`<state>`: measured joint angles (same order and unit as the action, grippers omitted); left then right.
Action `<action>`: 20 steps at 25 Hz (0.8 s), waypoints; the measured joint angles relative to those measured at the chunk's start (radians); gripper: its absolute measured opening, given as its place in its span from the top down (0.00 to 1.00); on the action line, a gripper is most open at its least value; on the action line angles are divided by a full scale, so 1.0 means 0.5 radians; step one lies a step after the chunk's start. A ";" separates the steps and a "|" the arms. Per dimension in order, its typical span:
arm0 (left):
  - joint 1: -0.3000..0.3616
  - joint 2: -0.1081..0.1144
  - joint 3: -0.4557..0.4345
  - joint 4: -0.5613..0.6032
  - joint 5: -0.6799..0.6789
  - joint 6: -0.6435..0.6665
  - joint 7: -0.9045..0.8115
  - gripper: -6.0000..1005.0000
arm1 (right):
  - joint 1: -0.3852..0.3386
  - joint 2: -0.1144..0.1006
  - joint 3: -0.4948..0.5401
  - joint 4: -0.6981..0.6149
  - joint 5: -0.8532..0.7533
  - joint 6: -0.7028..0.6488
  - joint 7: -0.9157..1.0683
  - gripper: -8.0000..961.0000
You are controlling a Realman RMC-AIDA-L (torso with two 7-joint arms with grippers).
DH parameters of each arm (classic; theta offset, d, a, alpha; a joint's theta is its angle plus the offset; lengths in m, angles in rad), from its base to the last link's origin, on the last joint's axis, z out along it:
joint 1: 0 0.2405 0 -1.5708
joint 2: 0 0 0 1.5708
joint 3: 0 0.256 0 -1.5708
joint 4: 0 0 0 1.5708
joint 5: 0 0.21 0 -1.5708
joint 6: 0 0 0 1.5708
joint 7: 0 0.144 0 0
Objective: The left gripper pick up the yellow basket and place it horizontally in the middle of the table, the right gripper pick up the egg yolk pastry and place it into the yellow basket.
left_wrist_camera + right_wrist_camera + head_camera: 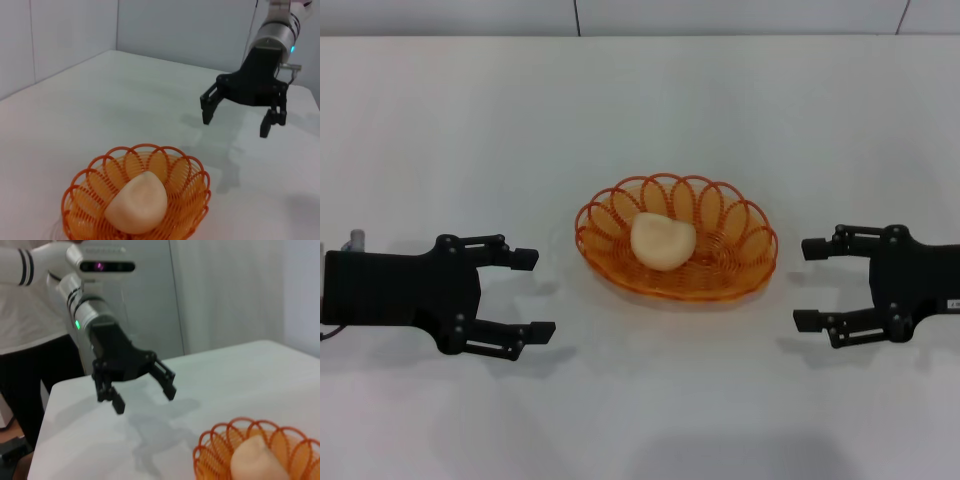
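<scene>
The yellow basket (pixel 676 238) lies in the middle of the white table (pixel 640 110), its long side across the head view. The egg yolk pastry (pixel 662 241) sits inside it. The basket (pixel 136 197) and pastry (pixel 137 203) also show in the left wrist view, and the basket (pixel 257 452) and pastry (pixel 257 460) in the right wrist view. My left gripper (pixel 532 294) is open and empty, left of the basket and apart from it; it also shows in the right wrist view (pixel 145 392). My right gripper (pixel 810 285) is open and empty, right of the basket; it also shows in the left wrist view (pixel 236 121).
A wall (pixel 640 15) stands behind the table's far edge. In the right wrist view a person (pixel 30 300) stands behind the left arm, by the table's edge (pixel 42 425).
</scene>
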<state>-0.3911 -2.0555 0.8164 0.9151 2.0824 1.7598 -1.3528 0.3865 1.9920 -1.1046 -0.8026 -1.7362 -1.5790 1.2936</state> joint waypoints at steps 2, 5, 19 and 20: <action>-0.002 0.001 0.000 -0.003 0.001 -0.003 -0.006 0.12 | 0.001 0.007 0.001 0.002 -0.021 0.007 -0.008 0.11; -0.005 0.003 0.006 -0.003 0.009 -0.004 -0.018 0.12 | 0.004 0.012 -0.007 0.003 -0.031 0.018 -0.012 0.11; -0.070 0.010 0.002 -0.066 0.078 -0.026 -0.040 0.12 | 0.026 0.010 -0.007 0.004 -0.089 0.027 0.003 0.11; -0.070 0.010 0.002 -0.066 0.078 -0.027 -0.041 0.12 | 0.026 0.010 -0.006 0.004 -0.091 0.028 0.003 0.11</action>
<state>-0.4260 -2.0505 0.8175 0.8819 2.1214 1.7464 -1.3731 0.3996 1.9971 -1.1074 -0.8006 -1.7816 -1.5648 1.2949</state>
